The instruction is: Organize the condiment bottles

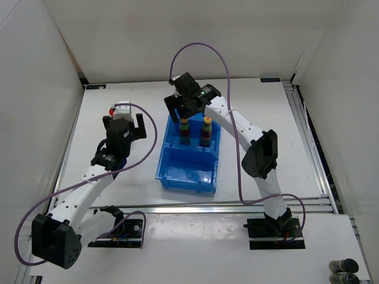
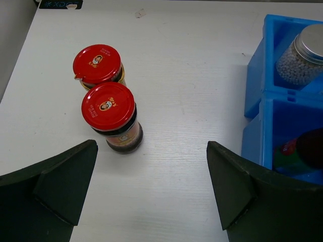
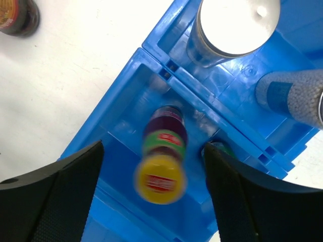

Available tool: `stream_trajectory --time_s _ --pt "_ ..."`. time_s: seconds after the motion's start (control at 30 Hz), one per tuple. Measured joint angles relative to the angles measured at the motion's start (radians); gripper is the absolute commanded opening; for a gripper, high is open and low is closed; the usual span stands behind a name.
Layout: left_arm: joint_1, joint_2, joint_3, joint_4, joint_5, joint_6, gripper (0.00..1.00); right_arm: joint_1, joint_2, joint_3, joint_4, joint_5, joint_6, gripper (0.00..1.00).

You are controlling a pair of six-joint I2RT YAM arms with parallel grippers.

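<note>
A slim dark bottle with a yellow cap stands in the blue bin, blurred. It sits between the fingers of my right gripper, which is open and touches neither side. A second yellow-capped bottle stands beside it. Two silver-capped bottles fill the adjoining compartment. Two squat red-capped jars stand on the table left of the bin. My left gripper is open and holds nothing, just short of the nearer jar.
The blue bin lies mid-table with a divider across it, and its near compartment holds no bottles. White walls enclose the table on three sides. Purple cables loop over both arms.
</note>
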State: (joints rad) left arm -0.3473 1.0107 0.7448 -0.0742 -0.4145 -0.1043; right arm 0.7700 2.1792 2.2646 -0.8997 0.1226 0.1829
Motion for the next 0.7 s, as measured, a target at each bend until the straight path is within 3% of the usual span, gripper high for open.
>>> stream_trajectory --time_s 0.2,0.33,0.57,0.7 --pt "0.000 0.000 0.001 -0.010 -0.026 0.007 1.00 0.001 -0.031 0.000 0.005 0.021 -0.009 0.93" --pt "0.016 0.032 0.048 -0.082 -0.040 -0.006 1.00 0.001 -0.145 0.004 0.005 0.036 -0.016 0.96" --pt "0.229 0.326 0.473 -0.352 0.075 -0.222 1.00 0.001 -0.430 -0.043 0.033 0.038 -0.022 0.97" --pt "0.240 0.400 0.544 -0.439 0.066 -0.339 1.00 0.001 -0.643 -0.215 0.082 -0.004 0.007 0.98"
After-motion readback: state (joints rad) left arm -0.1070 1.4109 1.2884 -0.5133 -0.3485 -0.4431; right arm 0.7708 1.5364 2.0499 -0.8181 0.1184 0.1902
